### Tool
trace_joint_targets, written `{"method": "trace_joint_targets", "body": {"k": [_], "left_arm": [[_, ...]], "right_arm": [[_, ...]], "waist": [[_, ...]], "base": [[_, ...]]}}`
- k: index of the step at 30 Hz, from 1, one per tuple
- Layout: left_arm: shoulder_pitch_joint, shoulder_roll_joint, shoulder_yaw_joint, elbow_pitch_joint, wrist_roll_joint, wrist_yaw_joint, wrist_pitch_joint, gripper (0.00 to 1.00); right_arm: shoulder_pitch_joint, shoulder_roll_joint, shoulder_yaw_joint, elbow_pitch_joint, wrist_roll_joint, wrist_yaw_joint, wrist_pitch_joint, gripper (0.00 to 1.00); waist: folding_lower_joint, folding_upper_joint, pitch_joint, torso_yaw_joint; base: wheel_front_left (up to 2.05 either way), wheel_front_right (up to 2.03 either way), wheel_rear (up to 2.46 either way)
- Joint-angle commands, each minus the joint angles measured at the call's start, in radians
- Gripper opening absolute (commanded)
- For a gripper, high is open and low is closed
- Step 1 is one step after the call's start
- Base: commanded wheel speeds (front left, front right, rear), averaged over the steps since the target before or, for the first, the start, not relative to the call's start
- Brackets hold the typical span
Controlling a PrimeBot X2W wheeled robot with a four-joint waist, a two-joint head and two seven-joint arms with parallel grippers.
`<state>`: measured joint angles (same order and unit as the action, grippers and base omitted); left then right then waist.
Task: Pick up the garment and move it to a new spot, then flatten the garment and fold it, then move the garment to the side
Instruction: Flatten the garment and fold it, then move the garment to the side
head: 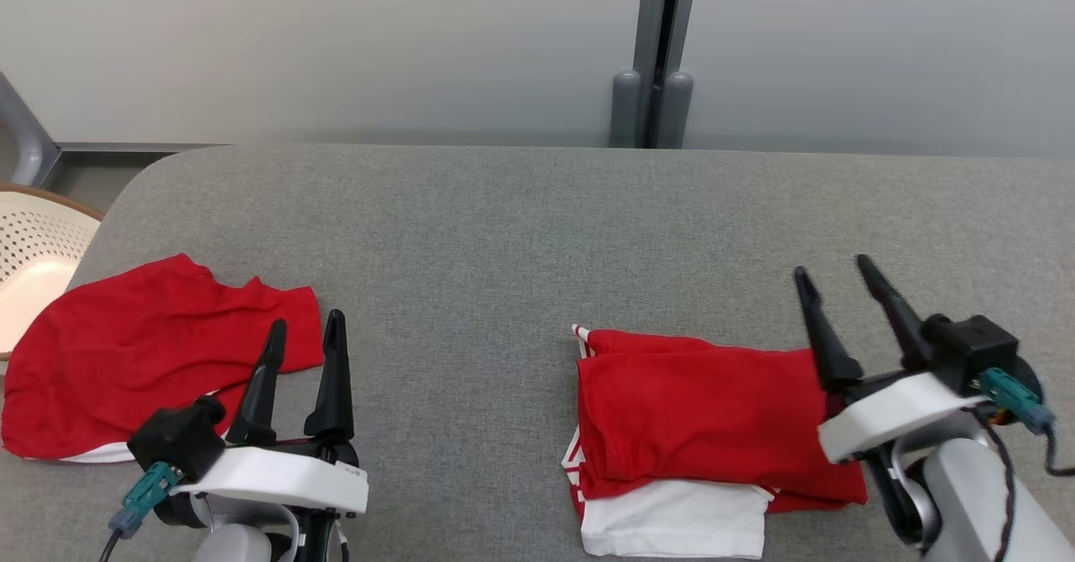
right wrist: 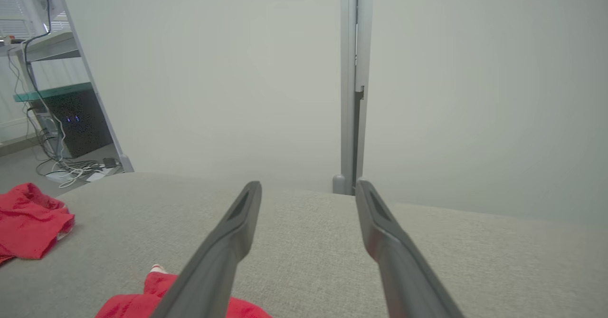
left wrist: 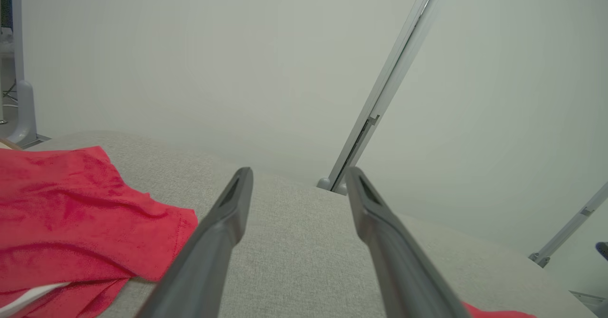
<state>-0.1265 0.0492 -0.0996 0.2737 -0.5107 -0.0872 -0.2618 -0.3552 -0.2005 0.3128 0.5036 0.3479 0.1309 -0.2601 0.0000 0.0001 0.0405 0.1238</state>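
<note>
Gaping empty, left hand (head: pixel 306 319) and right hand (head: pixel 831 266) flank the folded red-and-white garment (head: pixel 697 411).

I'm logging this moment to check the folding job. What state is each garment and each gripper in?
Garment on the right: folded into a flat stack on the grey surface.
Garment on the left: spread loosely, wrinkled, not folded.
Left gripper: open, holding nothing.
Right gripper: open, holding nothing.
</note>
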Motion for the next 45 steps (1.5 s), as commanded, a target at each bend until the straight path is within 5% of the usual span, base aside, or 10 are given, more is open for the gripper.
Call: {"method": "trace_joint_targets", "body": {"k": [1,8,15,25,45], "left_arm": [[0.000,0.003,0.000,-0.008,-0.002,0.003,-0.004,1.00],[0.014,0.003,-0.003,-0.052,0.074,0.012,-0.004,1.00],[0.046,0.004,-0.012,-0.088,0.190,0.044,-0.004,1.00],[0.076,0.003,-0.036,-0.111,0.213,0.076,-0.004,1.00],[0.002,0.003,-0.069,-0.067,0.212,0.036,-0.004,1.00]], "right_arm": [[0.037,-0.013,-0.044,-0.033,-0.038,0.000,-0.006,1.00],[0.184,-0.014,-0.222,-0.236,-0.258,0.000,-0.005,1.00],[0.293,0.061,-0.307,-0.347,-0.322,0.000,-0.004,1.00],[0.312,0.093,-0.322,-0.356,-0.335,0.000,-0.004,1.00],[0.217,0.146,-0.321,0.043,-0.197,0.000,0.000,1.00]], "waist": [[0.0000,-0.0001,0.000,-0.008],[0.0000,-0.0001,0.001,-0.023],[0.0000,-0.0001,-0.001,-0.035],[0.0000,-0.0001,0.000,-0.033],[0.0000,-0.0001,0.114,0.028]], "base": [[0.00,0.00,0.00],[0.00,0.00,0.00],[0.00,0.00,0.00],[0.00,0.00,0.00],[0.00,0.00,0.00]]}}
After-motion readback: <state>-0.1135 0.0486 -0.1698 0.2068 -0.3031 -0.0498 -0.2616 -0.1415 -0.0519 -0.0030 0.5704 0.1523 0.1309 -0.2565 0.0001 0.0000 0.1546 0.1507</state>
